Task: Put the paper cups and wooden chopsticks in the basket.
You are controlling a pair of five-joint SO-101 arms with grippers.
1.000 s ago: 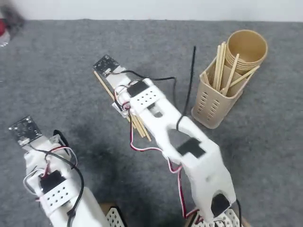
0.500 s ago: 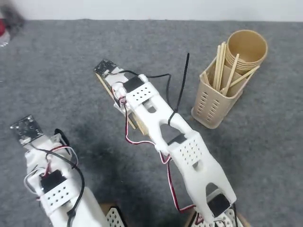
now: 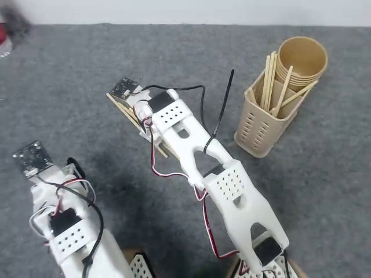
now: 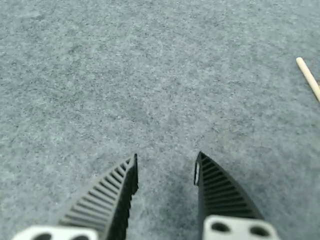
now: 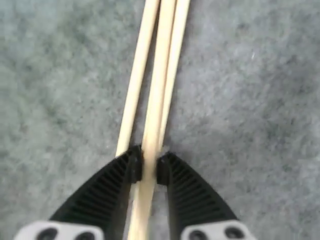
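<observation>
Left gripper [image 4: 165, 161], its black ribbed fingers spread apart, hangs over the fuzzy grey counter [image 4: 125, 75] at 8 o'clock in the high view; a round-ended stick tip [image 4: 307, 75] is cut off at the frame edge. Right gripper [image 5: 149, 164], near centre, pinches one of three smooth, pale wooden chopsticks [image 5: 161, 75] lying together, mostly hidden under the arm. At 2 o'clock the beige slotted basket [image 3: 261, 130] holds stacked paper cups [image 3: 301, 58] and upright sticks [image 3: 269, 78]
</observation>
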